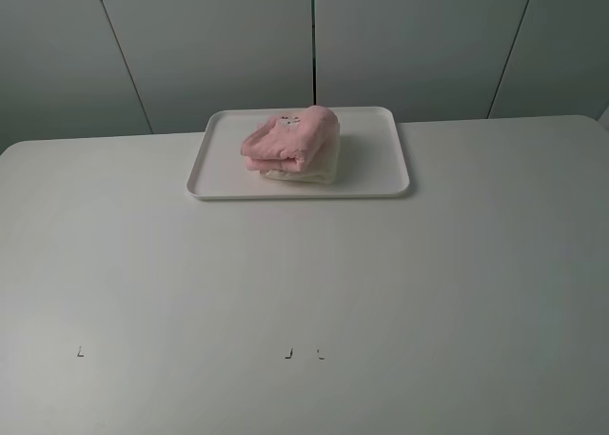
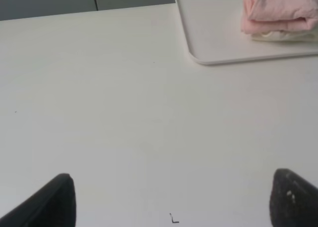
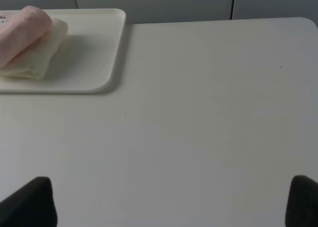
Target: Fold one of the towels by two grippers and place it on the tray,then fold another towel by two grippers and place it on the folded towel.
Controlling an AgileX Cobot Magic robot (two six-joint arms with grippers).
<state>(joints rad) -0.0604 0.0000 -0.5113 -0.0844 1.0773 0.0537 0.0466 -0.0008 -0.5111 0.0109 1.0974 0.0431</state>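
A folded pink towel point(image 1: 290, 136) lies on top of a folded white towel point(image 1: 309, 169) on the white tray point(image 1: 376, 168) at the back middle of the table. The stack also shows in the left wrist view, pink towel point(image 2: 278, 11) over white towel point(image 2: 283, 36), and in the right wrist view, pink towel point(image 3: 22, 31) over white towel point(image 3: 42, 55). Neither arm shows in the high view. My left gripper point(image 2: 171, 199) is open and empty over bare table, well short of the tray point(image 2: 213, 48). My right gripper point(image 3: 171, 204) is open and empty, also back from the tray point(image 3: 94, 63).
The white table point(image 1: 304, 292) carries small dark marks near its front edge point(image 1: 287, 353). Grey cabinet panels point(image 1: 314, 45) stand behind the table.
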